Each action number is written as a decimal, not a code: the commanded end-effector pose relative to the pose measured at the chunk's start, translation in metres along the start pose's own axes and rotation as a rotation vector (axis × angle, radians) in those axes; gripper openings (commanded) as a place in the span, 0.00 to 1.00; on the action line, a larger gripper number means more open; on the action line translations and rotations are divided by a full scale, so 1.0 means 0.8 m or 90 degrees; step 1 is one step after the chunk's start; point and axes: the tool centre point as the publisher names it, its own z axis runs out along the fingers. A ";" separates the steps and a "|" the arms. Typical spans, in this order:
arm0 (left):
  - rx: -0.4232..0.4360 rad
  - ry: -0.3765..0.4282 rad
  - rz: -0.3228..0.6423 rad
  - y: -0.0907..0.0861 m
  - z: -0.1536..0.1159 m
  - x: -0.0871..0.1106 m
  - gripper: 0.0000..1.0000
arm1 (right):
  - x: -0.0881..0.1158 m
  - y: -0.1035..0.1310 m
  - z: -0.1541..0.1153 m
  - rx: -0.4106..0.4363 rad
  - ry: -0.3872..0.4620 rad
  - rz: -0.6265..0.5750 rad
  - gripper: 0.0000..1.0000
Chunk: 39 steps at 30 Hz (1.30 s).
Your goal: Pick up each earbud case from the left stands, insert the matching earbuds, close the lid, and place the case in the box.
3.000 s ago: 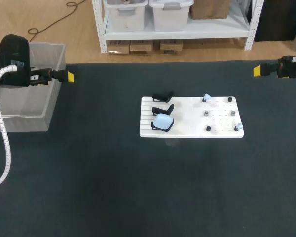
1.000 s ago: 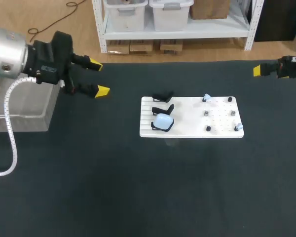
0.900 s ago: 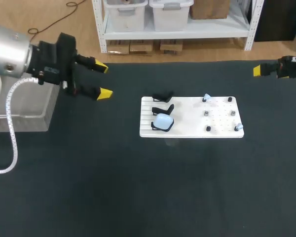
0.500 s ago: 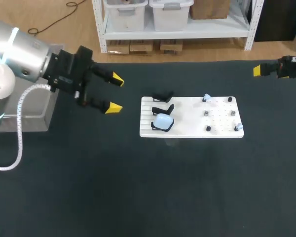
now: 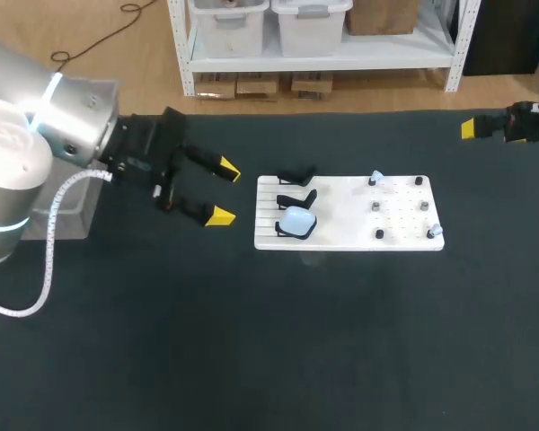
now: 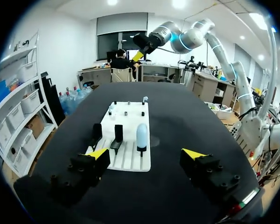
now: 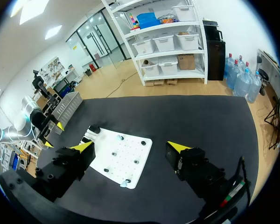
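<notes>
A pale blue earbud case [image 5: 296, 218] rests on the nearest of three black stands [image 5: 297, 197] at the left end of a white board [image 5: 395, 224]. A small earbud sits on a peg at the board's right part, another at its near right corner [image 5: 435, 231]. My left gripper [image 5: 225, 192] hangs open just left of the board, nothing between its fingers. From the left wrist, the case [image 6: 142, 134] stands ahead of the open gripper [image 6: 145, 154]. My right gripper [image 5: 472, 127] waits at the far right table edge, open and empty [image 7: 130, 147], with the board [image 7: 119, 161] ahead of it.
A clear plastic box [image 5: 72, 211] stands at the table's left edge, partly hidden behind my left arm. The two farther stands [image 6: 97, 135] on the board hold nothing. Dark tabletop spreads in front of the board and to its right.
My left arm has swung from beside the clear box toward the board, moving right and nearer to the stands, its gripper staying open. The right arm has kept still.
</notes>
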 end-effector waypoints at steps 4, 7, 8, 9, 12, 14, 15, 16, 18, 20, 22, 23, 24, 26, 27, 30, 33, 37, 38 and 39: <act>0.009 -0.027 -0.001 -0.013 0.020 0.000 1.00 | 0.000 0.000 0.000 -0.001 0.000 0.000 1.00; 0.016 -0.036 -0.006 -0.016 0.031 0.001 1.00 | 0.000 0.000 0.000 -0.001 0.000 0.000 1.00; 0.017 -0.041 -0.006 -0.017 0.036 0.001 1.00 | 0.000 0.000 0.000 -0.001 0.000 0.000 1.00; 0.018 -0.043 -0.006 -0.017 0.039 0.001 1.00 | 0.000 0.000 0.000 -0.001 0.000 0.000 1.00; 0.021 -0.052 -0.008 -0.015 0.049 0.001 1.00 | 0.000 0.000 0.000 -0.001 0.000 0.000 1.00; 0.021 -0.058 -0.007 -0.013 0.055 0.000 1.00 | 0.000 0.000 0.000 -0.001 0.000 0.000 1.00; 0.020 -0.060 -0.006 -0.012 0.057 0.000 1.00 | 0.000 0.000 0.000 -0.001 0.000 0.000 1.00; 0.019 -0.062 -0.005 -0.011 0.059 -0.001 1.00 | 0.000 0.000 0.000 -0.001 0.000 0.000 1.00; 0.017 -0.066 -0.003 -0.008 0.065 -0.001 1.00 | 0.000 0.000 0.000 -0.001 0.000 0.000 1.00; 0.017 -0.066 -0.002 -0.006 0.069 -0.001 1.00 | 0.000 0.000 0.000 -0.001 0.000 0.000 1.00; 0.018 -0.066 -0.002 -0.005 0.073 0.000 1.00 | 0.000 0.000 0.000 -0.001 0.000 0.000 1.00; 0.018 -0.065 -0.002 -0.004 0.075 0.001 1.00 | 0.000 0.000 0.000 -0.001 0.000 0.000 1.00; 0.019 -0.062 -0.001 -0.004 0.076 0.002 1.00 | 0.000 0.000 0.000 -0.001 0.000 0.000 1.00; 0.021 -0.059 0.000 -0.004 0.078 0.003 1.00 | 0.000 0.000 0.000 -0.001 0.000 0.000 1.00; 0.022 -0.057 0.000 -0.004 0.080 0.004 1.00 | 0.000 0.000 0.000 -0.001 0.000 0.000 1.00; 0.025 -0.053 -0.004 -0.001 0.083 0.006 0.97 | 0.000 0.000 0.000 -0.001 0.000 0.000 1.00; 0.023 -0.054 -0.010 0.001 0.086 0.008 0.83 | 0.000 0.000 0.000 -0.001 0.000 0.000 1.00; 0.022 -0.055 -0.013 0.003 0.091 0.010 0.78 | 0.000 0.000 0.000 -0.001 0.000 0.000 1.00; 0.021 -0.055 -0.014 0.003 0.093 0.011 0.56 | 0.000 0.000 0.000 -0.001 0.000 0.000 1.00; 0.020 -0.056 -0.015 0.004 0.095 0.012 0.49 | 0.000 0.000 0.000 -0.001 0.000 0.000 1.00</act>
